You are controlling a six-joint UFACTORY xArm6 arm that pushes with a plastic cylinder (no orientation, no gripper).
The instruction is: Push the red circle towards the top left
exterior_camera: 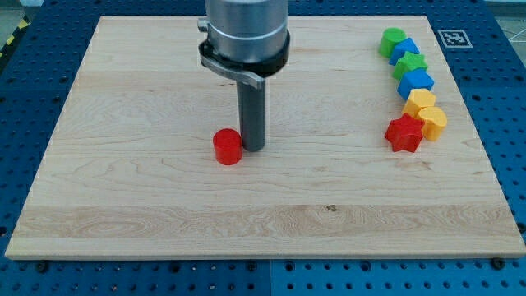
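Pale wooden board (164,205) on blue pegboard; small red circle block (228,147) seen touching tip (253,148) at view's right; no gripper fitted, rod only.

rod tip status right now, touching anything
My tip: no gripper, holding nothing; it sits right beside the red circle, on the view's right, apparently touching.

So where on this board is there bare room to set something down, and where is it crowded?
Bare wood runs along the board's left side and whole bottom strip, and between my tip and the cluster at the right. Crowded: the right edge, from the green block down to the red star. My tip sits just right of the red circle.
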